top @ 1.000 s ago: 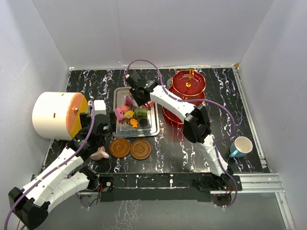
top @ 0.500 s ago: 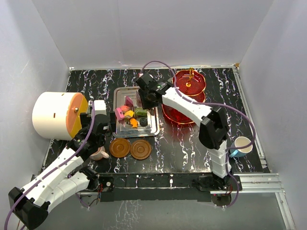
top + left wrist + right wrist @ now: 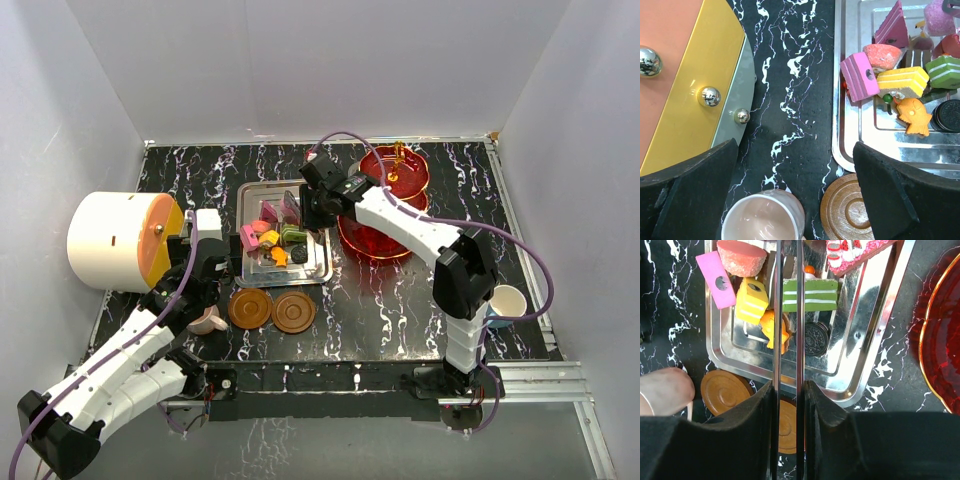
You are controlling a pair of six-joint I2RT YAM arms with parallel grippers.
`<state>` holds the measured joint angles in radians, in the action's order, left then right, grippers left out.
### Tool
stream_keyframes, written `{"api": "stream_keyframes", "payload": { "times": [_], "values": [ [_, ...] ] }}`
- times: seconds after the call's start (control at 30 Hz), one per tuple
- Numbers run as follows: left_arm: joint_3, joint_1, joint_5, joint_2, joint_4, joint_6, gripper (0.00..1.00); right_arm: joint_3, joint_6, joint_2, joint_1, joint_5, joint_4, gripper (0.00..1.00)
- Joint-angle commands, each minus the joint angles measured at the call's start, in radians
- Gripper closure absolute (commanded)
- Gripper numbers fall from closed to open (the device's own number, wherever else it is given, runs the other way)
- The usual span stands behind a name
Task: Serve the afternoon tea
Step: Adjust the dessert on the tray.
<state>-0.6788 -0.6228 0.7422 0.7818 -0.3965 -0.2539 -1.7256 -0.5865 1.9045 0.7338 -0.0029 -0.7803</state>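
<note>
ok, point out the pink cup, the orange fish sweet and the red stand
pink cup point(image 3: 761, 219): left wrist view, inside of the bowl.
orange fish sweet point(image 3: 914, 116): left wrist view, its body.
red stand point(image 3: 412, 178): top external view, bare part of the top tier.

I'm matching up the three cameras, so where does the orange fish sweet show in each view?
Top external: the fish sweet lies centre-left, on the near part of the tray.
Left wrist: fish sweet, right of centre.
Right wrist: fish sweet, upper left, partly behind the metal strips.
Shared landmark: the black cookie right beside it.
</note>
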Motion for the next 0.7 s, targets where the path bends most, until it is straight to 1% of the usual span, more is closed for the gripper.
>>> {"api": "stream_keyframes", "payload": {
  "times": [0.0, 0.17, 0.47, 0.57, 0.67],
  "values": [
    [-0.005, 0.006, 0.002, -0.011, 0.011, 0.006, 0.01, -0.013, -0.009, 0.009, -0.017, -0.008, 0.057, 0.75],
    [-0.005, 0.006, 0.001, -0.009, 0.006, 0.005, 0.01, -0.08, 0.029, 0.087, -0.04, 0.005, 0.033, 0.73],
    [-0.006, 0.006, -0.001, -0.009, 0.008, 0.004, 0.01, -0.276, 0.1, 0.212, -0.046, 0.008, -0.071, 0.68],
    [-0.004, 0.006, -0.001, -0.009, 0.013, 0.008, 0.01, -0.342, 0.123, 0.242, -0.046, 0.053, -0.122, 0.67],
    [-0.005, 0.006, -0.004, -0.006, 0.014, 0.009, 0.01, -0.443, 0.154, 0.267, -0.044, 0.104, -0.19, 0.67]
  ]
}}
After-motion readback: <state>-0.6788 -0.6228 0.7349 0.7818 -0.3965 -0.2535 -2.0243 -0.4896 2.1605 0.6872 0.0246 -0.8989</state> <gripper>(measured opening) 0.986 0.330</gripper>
